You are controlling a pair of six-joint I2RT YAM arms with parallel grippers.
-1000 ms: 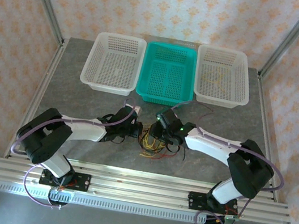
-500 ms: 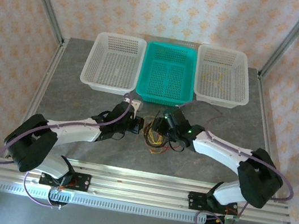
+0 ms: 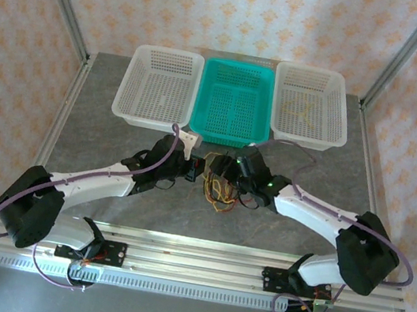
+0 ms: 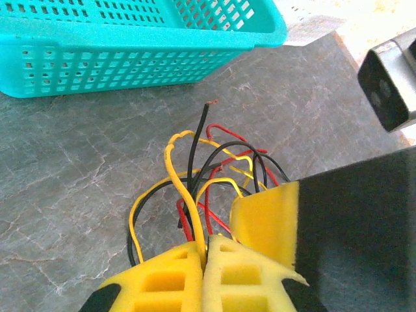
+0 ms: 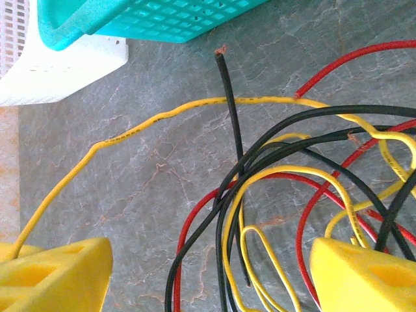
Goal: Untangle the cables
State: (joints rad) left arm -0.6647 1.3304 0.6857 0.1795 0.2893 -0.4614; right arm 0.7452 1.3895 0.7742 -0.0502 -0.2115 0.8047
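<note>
The cables (image 3: pixel 217 192) lie as a red, yellow and black tangle on the grey table, just in front of the teal basket (image 3: pixel 232 100). My left gripper (image 3: pixel 192 171) comes at the tangle from the left. In the left wrist view it (image 4: pixel 207 239) is shut, its yellow foam pads pinching one yellow cable (image 4: pixel 179 175). My right gripper (image 3: pixel 226 172) is at the tangle's right side. Seen from the right wrist it (image 5: pixel 208 276) is open, pads (image 5: pixel 55 273) far apart, and several loops of cable (image 5: pixel 260 195) lie between them on the table.
Three baskets stand in a row at the back: white (image 3: pixel 158 87), teal, and white (image 3: pixel 309 107) with a yellowish strand inside. The teal basket's wall (image 4: pixel 130 55) is close ahead of both grippers. Metal frame posts rise at the table's back corners.
Both arms have reached farther from their bases toward the baskets, and the tangle has shifted with them. The right gripper's pads have spread apart; the left stays shut.
</note>
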